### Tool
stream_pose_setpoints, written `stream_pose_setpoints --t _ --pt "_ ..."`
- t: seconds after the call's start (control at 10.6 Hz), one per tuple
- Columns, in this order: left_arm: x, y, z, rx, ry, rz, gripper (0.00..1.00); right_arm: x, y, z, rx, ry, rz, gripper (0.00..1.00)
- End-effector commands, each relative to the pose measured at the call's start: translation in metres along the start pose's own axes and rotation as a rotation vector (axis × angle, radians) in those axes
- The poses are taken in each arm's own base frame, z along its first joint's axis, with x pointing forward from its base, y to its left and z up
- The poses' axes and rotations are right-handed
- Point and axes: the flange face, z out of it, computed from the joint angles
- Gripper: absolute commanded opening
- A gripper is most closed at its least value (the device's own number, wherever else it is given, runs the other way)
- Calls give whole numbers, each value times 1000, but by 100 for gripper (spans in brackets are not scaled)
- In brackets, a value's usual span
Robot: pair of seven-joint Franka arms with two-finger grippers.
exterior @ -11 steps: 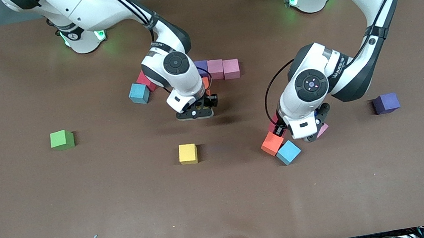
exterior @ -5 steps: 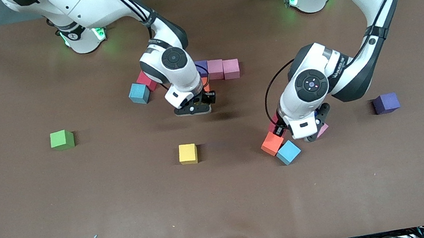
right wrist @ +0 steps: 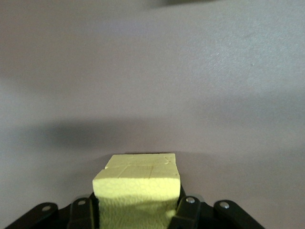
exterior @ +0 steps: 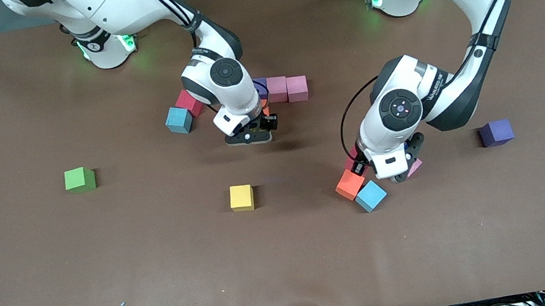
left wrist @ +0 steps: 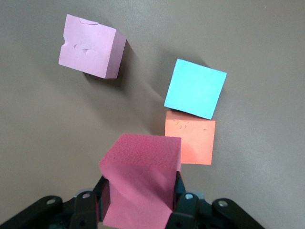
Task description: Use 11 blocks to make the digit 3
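My right gripper is shut on a yellow block just above bare table, beside a row of one purple and two pink blocks; an orange block peeks out under the wrist. My left gripper is shut on a deep pink block over a cluster of an orange block, a blue block and a light pink block. Loose on the table lie a yellow block, a red block, a blue block and a purple block.
A green cube sits alone toward the right arm's end of the table. The brown table is bare nearer the front camera. Both arms' bases stand along the table's edge farthest from the front camera.
My right gripper has moved a little with the yellow block toward the purple and pink row. The left arm has not moved.
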Motion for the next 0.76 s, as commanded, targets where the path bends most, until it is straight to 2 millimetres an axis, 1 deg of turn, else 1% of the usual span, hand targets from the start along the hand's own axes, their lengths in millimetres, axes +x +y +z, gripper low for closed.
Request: stream_pose_setpoints --t 0.0,0.66 --pt "0 -1 -4 6 -7 9 0 -10 -1 1 -18 32 -4 0" --pt "0 -1 -4 6 -7 15 0 -13 -3 9 -28 38 -25 0"
